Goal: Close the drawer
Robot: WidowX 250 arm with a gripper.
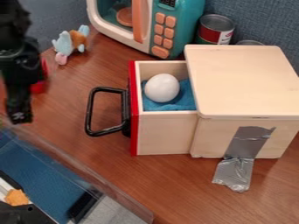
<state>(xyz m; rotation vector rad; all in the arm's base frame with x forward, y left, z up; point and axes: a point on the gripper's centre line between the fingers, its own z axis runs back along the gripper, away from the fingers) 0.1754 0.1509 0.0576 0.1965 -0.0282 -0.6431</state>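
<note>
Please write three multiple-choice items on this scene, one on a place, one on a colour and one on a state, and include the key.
1. Where is the white egg?
A) Beside the toy microwave
B) In the drawer
C) On the silver tape

2. What colour is the drawer's front panel?
A) Red
B) Green
C) Yellow

3. How does the drawer stand?
A) Fully shut
B) Lying upside down
C) Partly open

Key:
1: B, as the egg sits between the drawer's walls, against the blue cloth.
2: A, as a red strip shows behind the black handle.
3: C, as the front panel stands away from the wooden box, with the drawer's inside showing between them.
</note>
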